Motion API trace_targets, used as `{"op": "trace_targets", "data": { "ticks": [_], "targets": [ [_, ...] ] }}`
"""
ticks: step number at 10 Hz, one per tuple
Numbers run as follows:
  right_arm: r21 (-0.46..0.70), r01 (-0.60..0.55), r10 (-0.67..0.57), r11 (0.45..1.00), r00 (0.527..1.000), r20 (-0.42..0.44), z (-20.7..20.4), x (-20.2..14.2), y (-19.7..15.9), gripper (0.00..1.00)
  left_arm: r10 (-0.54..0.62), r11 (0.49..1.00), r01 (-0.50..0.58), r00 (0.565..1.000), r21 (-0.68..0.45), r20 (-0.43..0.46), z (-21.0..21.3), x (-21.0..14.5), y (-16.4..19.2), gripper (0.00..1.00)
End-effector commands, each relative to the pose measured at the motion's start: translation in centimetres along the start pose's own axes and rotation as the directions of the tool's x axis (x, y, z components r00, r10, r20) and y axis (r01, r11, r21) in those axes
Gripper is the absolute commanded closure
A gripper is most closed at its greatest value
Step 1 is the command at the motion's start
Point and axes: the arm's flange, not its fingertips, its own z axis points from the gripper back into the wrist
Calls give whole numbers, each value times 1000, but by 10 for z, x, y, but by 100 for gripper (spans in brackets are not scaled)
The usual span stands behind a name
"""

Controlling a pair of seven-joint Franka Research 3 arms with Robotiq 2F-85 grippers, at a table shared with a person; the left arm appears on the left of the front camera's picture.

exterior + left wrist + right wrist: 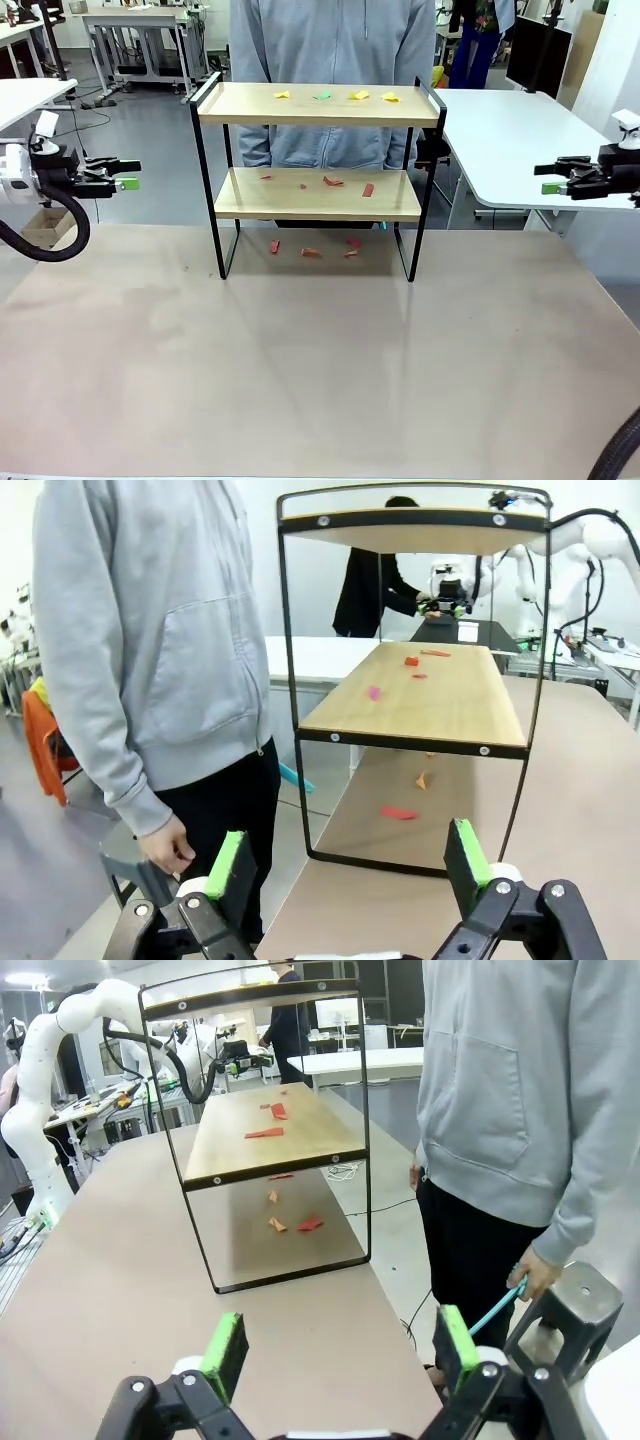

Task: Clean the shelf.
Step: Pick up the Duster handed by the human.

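Note:
The shelf [318,105] stands at the table's far middle, two light wooden boards in a thin black frame. Yellow and green scraps [359,96] lie on its top board. Red scraps [332,182] lie on its lower board [440,695], and more red scraps [311,251] on the table under it [290,1225]. My left gripper [120,174] hovers open off the table's left side, well away from the shelf [415,610]. My right gripper [552,179] hovers open at the far right. Each wrist view shows its own open, empty gripper: left [348,864], right [340,1348].
A person in a grey hoodie [335,50] stands right behind the shelf, one hand [532,1273] holding a thin teal stick. A dark stool [570,1315] stands beside them. A white side table [520,140] stands at the right. The near table surface [300,370] is bare.

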Motion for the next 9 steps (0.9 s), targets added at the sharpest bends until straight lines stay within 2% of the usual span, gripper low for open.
{"op": "trace_targets", "data": {
  "ticks": [1,4,9],
  "targets": [
    [0,2,-2,1000,999,47,0,7,-5,0,-48,997,47,999,-64,-2,1,1,1,0],
    [2,24,-24,1000,998,54,1,10,-8,0,-63,993,60,998,-102,-24,10,3,-2,0],
    [-1,12,-12,1000,999,52,2,28,-5,0,-69,993,69,998,-96,9,25,19,-10,0]
  ]
}}
